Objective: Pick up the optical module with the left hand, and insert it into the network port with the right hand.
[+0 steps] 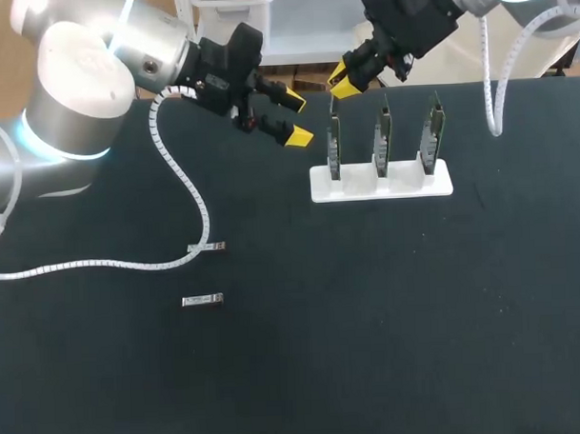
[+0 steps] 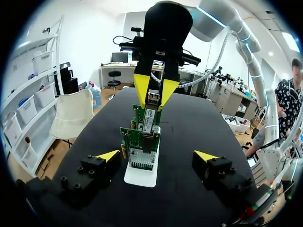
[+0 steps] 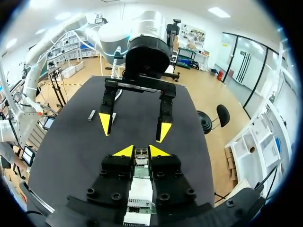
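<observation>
Right hand [image 1: 344,79] clenched on the small silver optical module [image 2: 152,97], upper middle of the head view, right over the leftmost green network card [image 1: 333,144] in the white plastic holder [image 1: 403,186]. Left hand [image 1: 293,119] released, empty, just beside it. Risk: a slight tilt jams the module at the port mouth or levers the card. The port is hidden behind my fingers, so I can't tell whether it's seated.
</observation>
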`<state>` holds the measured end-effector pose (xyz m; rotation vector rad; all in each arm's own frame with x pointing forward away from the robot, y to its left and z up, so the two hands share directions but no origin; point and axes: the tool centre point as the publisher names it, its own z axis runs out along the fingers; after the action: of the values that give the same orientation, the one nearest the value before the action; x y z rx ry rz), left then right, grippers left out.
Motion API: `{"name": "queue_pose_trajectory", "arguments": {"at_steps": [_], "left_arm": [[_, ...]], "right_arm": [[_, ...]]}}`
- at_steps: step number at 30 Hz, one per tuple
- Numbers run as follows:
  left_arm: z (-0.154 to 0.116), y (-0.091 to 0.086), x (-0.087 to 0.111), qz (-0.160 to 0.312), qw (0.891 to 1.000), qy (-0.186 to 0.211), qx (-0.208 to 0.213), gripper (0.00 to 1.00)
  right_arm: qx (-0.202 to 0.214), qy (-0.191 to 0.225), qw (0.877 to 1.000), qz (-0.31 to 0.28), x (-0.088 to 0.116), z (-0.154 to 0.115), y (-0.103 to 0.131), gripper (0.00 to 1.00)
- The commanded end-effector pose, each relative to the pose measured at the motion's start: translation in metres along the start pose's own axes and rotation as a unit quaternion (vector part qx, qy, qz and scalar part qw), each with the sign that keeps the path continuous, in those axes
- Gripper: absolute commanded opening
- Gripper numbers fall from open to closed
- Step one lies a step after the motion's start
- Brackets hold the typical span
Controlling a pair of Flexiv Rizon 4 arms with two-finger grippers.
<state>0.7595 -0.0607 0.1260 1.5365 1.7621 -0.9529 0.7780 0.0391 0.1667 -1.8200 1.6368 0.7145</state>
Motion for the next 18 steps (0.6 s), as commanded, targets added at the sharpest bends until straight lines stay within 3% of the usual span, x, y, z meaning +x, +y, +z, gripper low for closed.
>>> {"name": "queue_pose_trajectory", "arguments": {"at_steps": [1, 18], "left_arm": [[0.0002, 0.0006, 0.0003, 0.001, 1.000, 0.000, 0.000, 1.00], [0.0002, 0.0006, 0.0003, 0.001, 1.000, 0.000, 0.000, 1.00]], "right_arm": [[0.002, 0.002, 1.000, 0.000, 0.0005, 0.0014, 0.0024, 0.00], [0.006, 0.003, 1.000, -0.001, 0.0003, -0.0040, 0.0062, 0.00]]}}
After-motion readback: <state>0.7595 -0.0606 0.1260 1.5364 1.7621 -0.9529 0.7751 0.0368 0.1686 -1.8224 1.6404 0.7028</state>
